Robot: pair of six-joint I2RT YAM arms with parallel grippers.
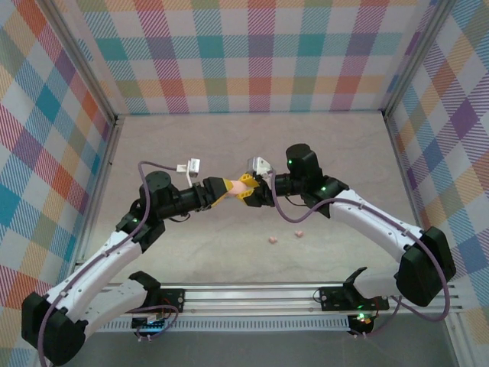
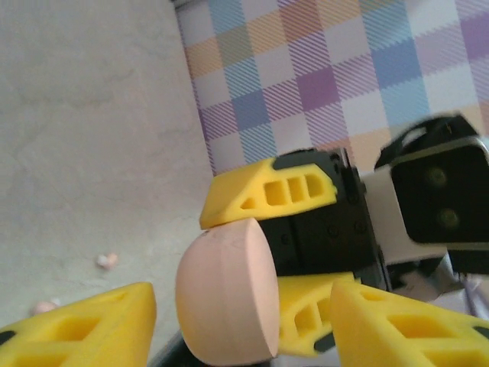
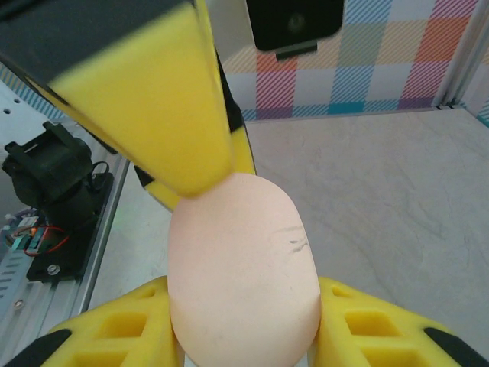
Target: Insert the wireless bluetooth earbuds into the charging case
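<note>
One case (image 1: 240, 186) hangs mid-air, right gripper (image 3: 243, 306) clamped on it, left gripper (image 2: 241, 306) spread loose; a weak pinch could drop it.

Pastel plaid walls (image 1: 252, 53), pale beige stone-look tabletop (image 1: 252, 145), soft even light

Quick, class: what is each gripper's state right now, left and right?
Left gripper: open, its fingers on either side of the pink charging case without touching it.
Right gripper: closed on that case.
</note>
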